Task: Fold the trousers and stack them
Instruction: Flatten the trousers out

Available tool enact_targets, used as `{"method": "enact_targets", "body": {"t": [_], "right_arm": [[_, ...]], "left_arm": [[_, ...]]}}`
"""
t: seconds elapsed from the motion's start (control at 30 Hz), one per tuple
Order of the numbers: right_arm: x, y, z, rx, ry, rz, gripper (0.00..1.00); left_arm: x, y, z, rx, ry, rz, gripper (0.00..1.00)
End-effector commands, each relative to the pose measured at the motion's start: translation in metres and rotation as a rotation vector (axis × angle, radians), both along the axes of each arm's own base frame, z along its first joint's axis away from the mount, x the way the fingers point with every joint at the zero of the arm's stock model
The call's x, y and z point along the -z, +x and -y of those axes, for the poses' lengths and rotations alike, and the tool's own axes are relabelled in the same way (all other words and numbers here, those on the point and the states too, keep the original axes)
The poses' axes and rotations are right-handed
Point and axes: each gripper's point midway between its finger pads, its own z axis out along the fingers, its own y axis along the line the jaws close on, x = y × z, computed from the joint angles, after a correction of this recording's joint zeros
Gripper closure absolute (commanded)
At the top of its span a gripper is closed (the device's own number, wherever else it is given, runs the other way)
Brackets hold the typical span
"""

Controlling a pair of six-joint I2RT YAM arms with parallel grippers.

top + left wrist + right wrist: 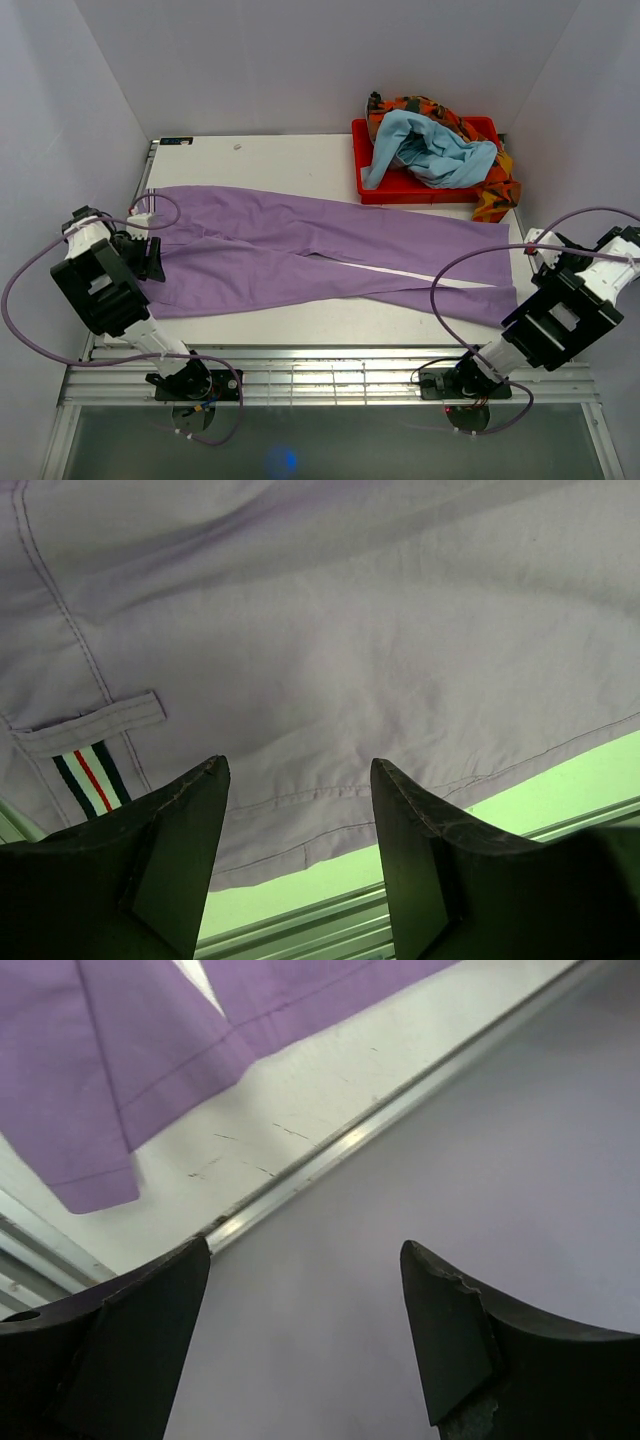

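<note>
1. The trousers (320,255) are lying spread flat along the table (280,155), with the waist at the left and both leg ends reaching towards the right edge; no fold is showing yet, so I am judging the task to be at its start
2. The left gripper (148,256) is hovering just over the waist end. Its wrist view is showing the fingers (180,840) spread wide with nothing between them, only lilac cloth and a striped tag (88,780) below
3. That position is making sense: the waistband is the thick, stable edge to pinch for a lengthwise fold
4. The right gripper (542,248) is sitting by the table's right edge, just beside the leg hems (100,1080). Its jaws are also gaping and gripping nothing, and they are pointing more at the table rim and wall than at the cloth
5. It is probably needing to swing inward before it can take a hem
6. A red bin (358,160) at the far right corner is holding a blue garment (430,150) and an orange patterned cloth (500,190), right up against the trousers' upper edge
</note>
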Motion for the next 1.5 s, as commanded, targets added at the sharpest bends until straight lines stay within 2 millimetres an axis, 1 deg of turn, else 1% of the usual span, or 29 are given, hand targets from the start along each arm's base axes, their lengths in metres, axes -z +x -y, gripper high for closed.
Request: {"method": "enact_targets", "body": {"t": [0.0,0.03,0.07,0.13,0.17,0.27,0.3,0.37,0.5,0.53,0.6,0.67,0.73,0.77,0.83,0.9,1.0,1.03,1.07,1.1,1.13,1.23,1.27,1.3,1.33,1.37,1.4,1.43,1.47], "right_arm": [[0.005,-0.024,-0.032,-0.037,0.152,-0.143,0.18],[0.014,-0.028,-0.033,-0.030,0.151,-0.175,0.19],[0.020,-0.024,-0.031,-0.027,0.133,-0.177,0.20],[0.033,-0.026,-0.033,-0.023,0.106,-0.202,0.21],[0.047,-0.026,-0.037,-0.022,0.104,-0.211,0.22],[0.069,-0.023,-0.050,-0.001,0.115,-0.242,0.23],[0.072,-0.014,-0.050,-0.003,0.106,-0.228,0.23],[0.080,-0.006,-0.054,0.025,0.136,-0.241,0.24],[0.083,0.017,-0.048,0.050,0.129,-0.207,0.26],[0.086,0.018,-0.048,0.053,0.132,-0.220,0.27],[0.091,0.018,-0.051,0.045,0.129,-0.243,0.40],[0.094,0.013,-0.054,0.019,0.125,-0.266,0.58],[0.095,0.005,-0.058,-0.003,0.118,-0.286,0.66],[0.094,0.004,-0.058,-0.031,0.105,-0.284,0.78],[0.089,0.001,-0.057,-0.052,0.073,-0.276,0.91],[0.082,0.003,-0.056,-0.066,0.055,-0.253,0.92],[0.051,0.020,-0.052,-0.075,0.036,-0.160,0.92],[0.038,0.028,-0.053,-0.081,0.040,-0.113,0.92],[0.028,0.034,-0.052,-0.083,0.035,-0.085,0.92],[0.011,0.042,-0.050,-0.089,0.025,-0.052,0.92],[0.000,0.046,-0.051,-0.103,0.020,-0.015,0.92],[-0.027,0.047,-0.049,-0.156,-0.023,0.060,0.92],[-0.031,0.041,-0.044,-0.156,-0.036,0.077,0.92],[-0.027,0.033,-0.046,-0.174,-0.040,0.074,0.92],[-0.030,0.022,-0.049,-0.189,-0.058,0.084,0.92],[-0.029,0.010,-0.041,-0.225,-0.099,0.094,0.92],[-0.025,0.000,-0.041,-0.243,-0.115,0.096,0.92],[-0.008,-0.018,-0.046,-0.256,-0.120,0.069,0.92],[0.001,-0.031,-0.040,-0.289,-0.160,0.055,0.92]], "left_arm": [[-0.006,0.009,0.000,0.001,-0.014,0.049,0.30],[-0.006,0.010,-0.001,-0.003,-0.013,0.048,0.30],[-0.004,0.010,-0.002,-0.006,-0.016,0.039,0.30],[-0.003,0.013,-0.003,-0.023,-0.022,0.034,0.30],[-0.002,0.014,-0.004,-0.027,-0.025,0.033,0.30],[0.000,0.015,-0.004,-0.042,-0.031,0.022,0.31],[0.000,0.015,-0.005,-0.042,-0.030,0.021,0.31],[0.000,0.014,-0.005,-0.044,-0.023,0.020,0.31],[0.000,0.012,-0.007,-0.045,-0.009,0.015,0.31],[0.002,0.010,-0.007,-0.046,-0.006,0.009,0.31],[0.004,0.009,-0.008,-0.048,0.002,0.006,0.32],[0.012,0.004,-0.009,-0.057,0.013,-0.020,0.34],[0.017,0.000,-0.010,-0.063,0.018,-0.046,0.35],[0.023,-0.004,-0.009,-0.064,0.015,-0.070,0.35],[0.027,-0.008,-0.008,-0.068,0.009,-0.088,0.35],[0.034,-0.013,-0.006,-0.073,0.002,-0.114,0.35],[0.046,-0.021,-0.005,-0.083,0.000,-0.158,0.43],[0.049,-0.023,-0.006,-0.094,0.002,-0.168,0.49],[0.052,-0.022,-0.009,-0.102,0.009,-0.166,0.52],[0.056,-0.023,-0.009,-0.108,0.011,-0.176,0.57],[0.060,-0.025,-0.011,-0.119,0.014,-0.192,0.66],[0.067,-0.020,-0.023,-0.148,0.036,-0.195,0.79],[0.069,-0.019,-0.029,-0.168,0.044,-0.192,0.90],[0.070,-0.018,-0.032,-0.177,0.049,-0.195,0.97],[0.072,-0.017,-0.037,-0.188,0.053,-0.196,1.00],[0.075,-0.018,-0.044,-0.208,0.058,-0.203,1.00],[0.076,-0.017,-0.049,-0.216,0.062,-0.204,1.00],[0.077,-0.017,-0.053,-0.225,0.061,-0.205,1.00],[0.080,-0.017,-0.060,-0.239,0.060,-0.205,1.00]]}}
